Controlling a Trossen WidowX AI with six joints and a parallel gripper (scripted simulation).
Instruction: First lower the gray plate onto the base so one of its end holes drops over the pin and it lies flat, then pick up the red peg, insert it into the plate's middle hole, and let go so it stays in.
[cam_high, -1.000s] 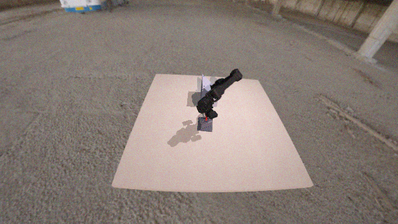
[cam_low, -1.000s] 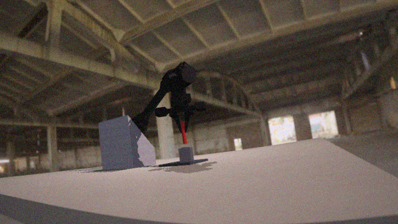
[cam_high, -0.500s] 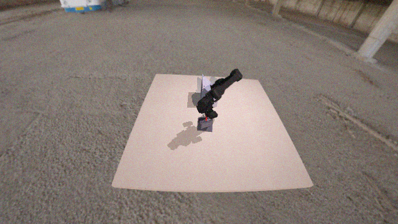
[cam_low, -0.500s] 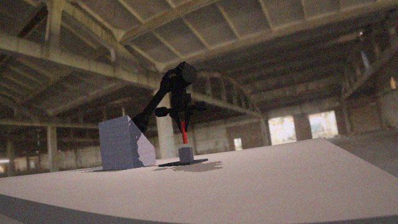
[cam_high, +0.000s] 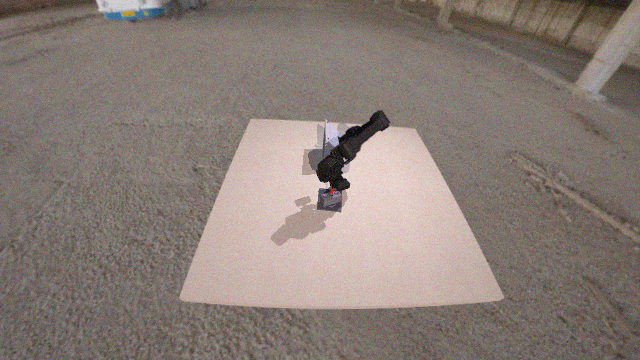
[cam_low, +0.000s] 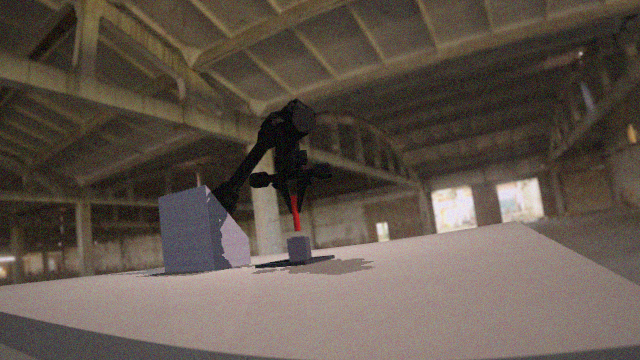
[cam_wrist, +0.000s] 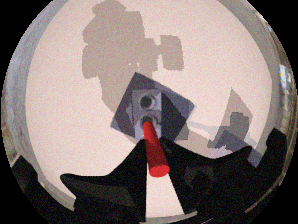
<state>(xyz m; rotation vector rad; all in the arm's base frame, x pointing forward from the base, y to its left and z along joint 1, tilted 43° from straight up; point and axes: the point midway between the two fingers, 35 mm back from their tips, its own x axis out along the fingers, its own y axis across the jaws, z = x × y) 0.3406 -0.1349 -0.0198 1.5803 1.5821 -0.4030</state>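
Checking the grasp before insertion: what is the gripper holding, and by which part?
The gripper is shut on the red peg, gripping its upper end; the lower end hangs free above the plate.
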